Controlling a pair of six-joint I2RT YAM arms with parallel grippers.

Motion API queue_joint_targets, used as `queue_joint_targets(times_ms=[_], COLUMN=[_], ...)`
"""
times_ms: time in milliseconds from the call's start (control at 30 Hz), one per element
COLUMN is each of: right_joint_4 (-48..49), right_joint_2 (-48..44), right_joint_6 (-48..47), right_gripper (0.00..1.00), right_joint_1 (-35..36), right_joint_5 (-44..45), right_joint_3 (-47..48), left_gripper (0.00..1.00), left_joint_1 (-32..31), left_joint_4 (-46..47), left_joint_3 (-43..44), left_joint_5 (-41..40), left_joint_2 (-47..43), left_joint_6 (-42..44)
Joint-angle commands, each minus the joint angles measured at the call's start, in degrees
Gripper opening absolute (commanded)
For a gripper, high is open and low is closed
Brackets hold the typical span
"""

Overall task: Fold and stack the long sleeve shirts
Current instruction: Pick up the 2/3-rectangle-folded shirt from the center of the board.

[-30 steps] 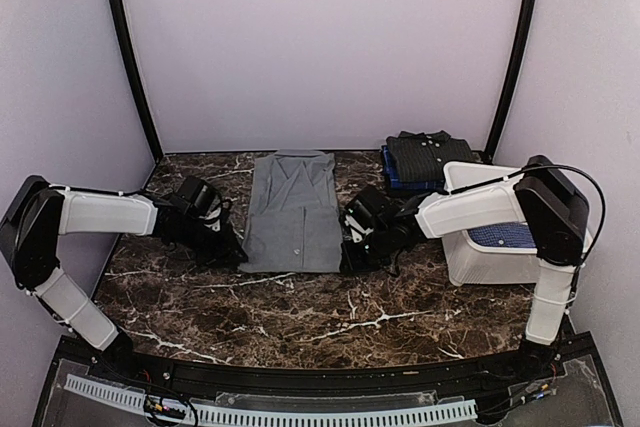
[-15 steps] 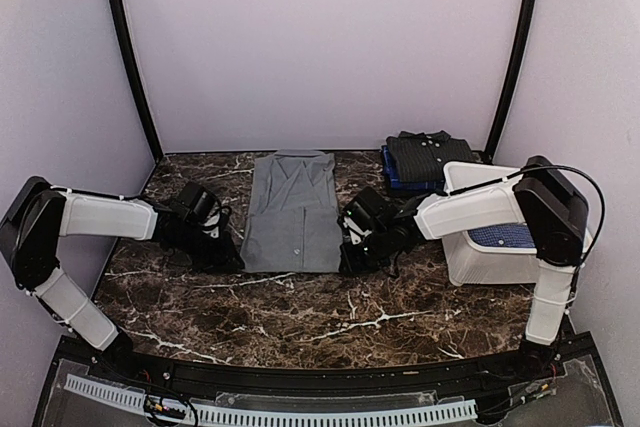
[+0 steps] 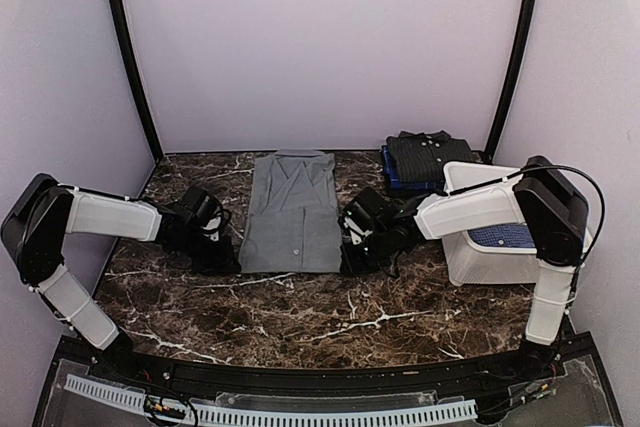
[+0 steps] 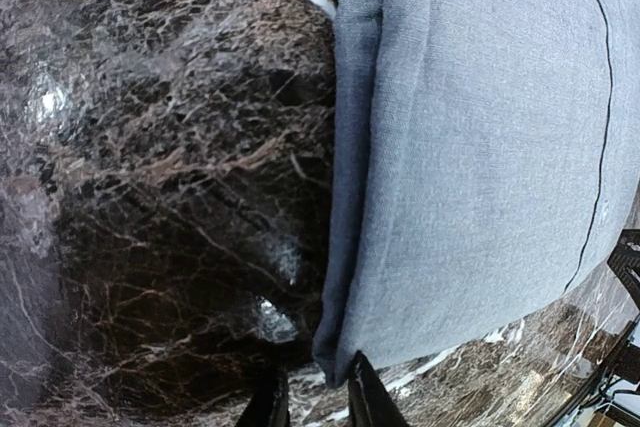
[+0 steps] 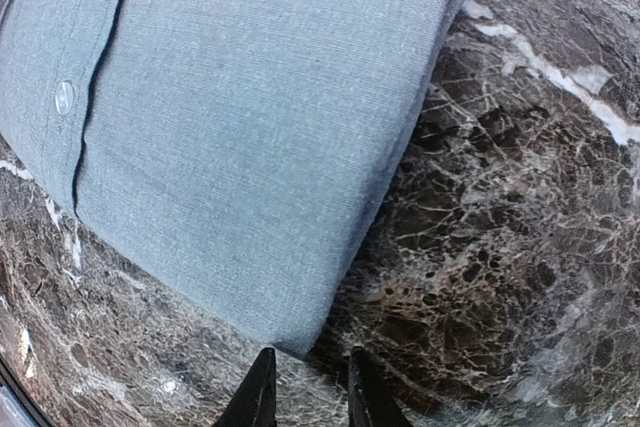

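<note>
- Shirt (image 3: 292, 212), grey: flat on the table (image 3: 300, 312), centre, collar toward the back wall, folded edge toward the arms. Folded to a long narrow panel, placket up, one white button (image 5: 64, 97) showing near the folded edge. Doubled cloth edge along the left side in the left wrist view.
- Left gripper (image 3: 222, 252): low over the marble at the near-left corner. Fingers narrow, slim gap, marble visible in it. Corner between the open tips; nothing held.
- Right gripper (image 3: 350, 247): low at the near-right corner, mirroring the left. Same narrow gap, bare marble in it, corner just ahead of the tips. Nothing held.
- Stack (image 3: 428, 159): back right of the table, folded. Dark shirt on top, collar showing, blue layer under it.
- Tub (image 3: 480, 252): white, at the right edge, beside the right arm, just in front of the stack. Blue dotted cloth (image 3: 503, 236) inside.
</note>
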Motion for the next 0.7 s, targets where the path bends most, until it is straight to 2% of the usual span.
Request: queue_joint_targets(times_ms=[0, 267, 667], right_joint_4=[-0.15, 1.43, 1.66], right_joint_2=[-0.80, -2.74, -0.30], right_joint_6=[-0.34, -1.07, -3.92], right_gripper=[0.22, 0.22, 0.22], right_joint_1=[0.40, 0.40, 2.65], right_joint_5=[1.14, 2.36, 3.06], right_joint_3=[0.27, -0.43, 0.82], left_gripper=[0.19, 0.17, 0.22], left_joint_1=[-0.49, -1.28, -1.64], left_joint_4=[-2.75, -4.31, -2.61], left_joint_3=[-0.23, 0.96, 0.71], left_joint_5=[-2.02, -1.21, -0.27], left_joint_2=[0.31, -2.14, -5.59], left_joint_6=[0.80, 1.60, 2.77])
